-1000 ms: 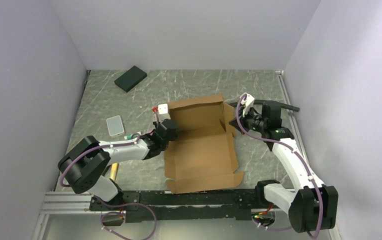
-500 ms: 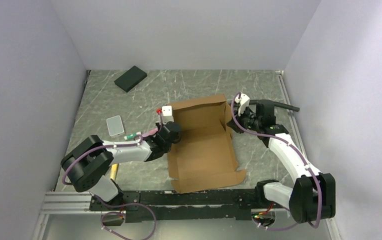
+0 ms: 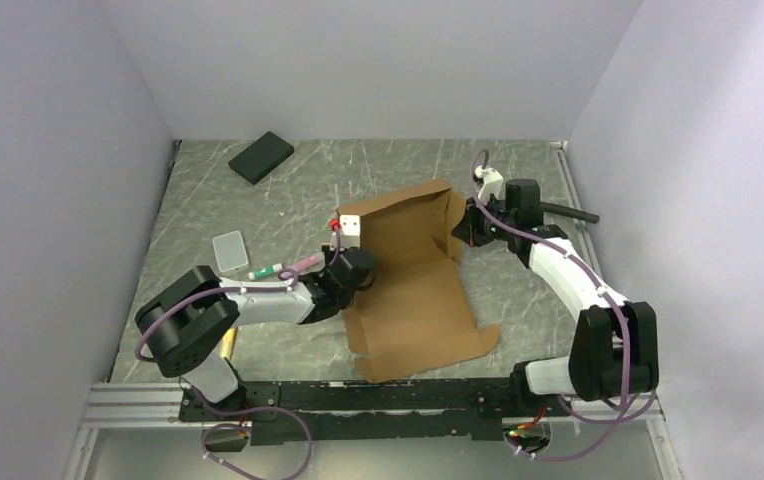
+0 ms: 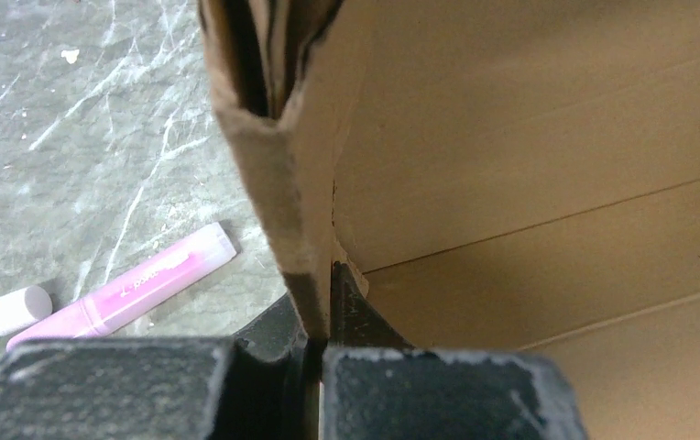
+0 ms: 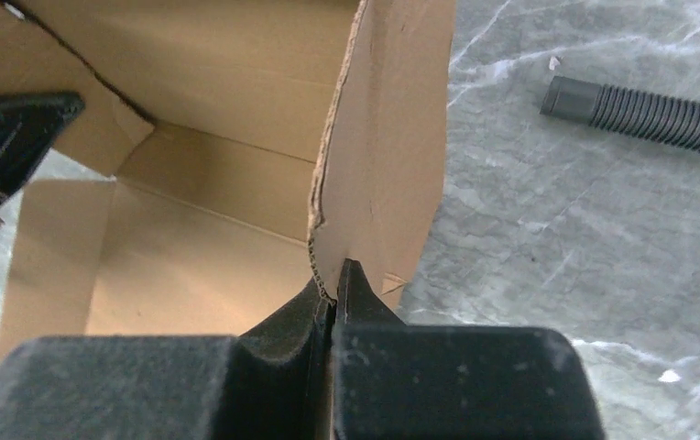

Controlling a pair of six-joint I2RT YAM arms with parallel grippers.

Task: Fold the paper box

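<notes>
On the worktop, I grip the paper box from both sides.
My left hand is clamped on its left wall, my right hand on its right wall.

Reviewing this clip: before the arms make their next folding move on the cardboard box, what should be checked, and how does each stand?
1. Left gripper shut on the paper box's left wall: ok.
2. Right gripper shut on the right wall: ok.
3. Both gripped walls raised off the table: ok.
4. Near panel folded up: not ok, it lies flat.
5. Pink marker clear of the left wall: ok.
6. Black hose apart from the box: ok.
</notes>
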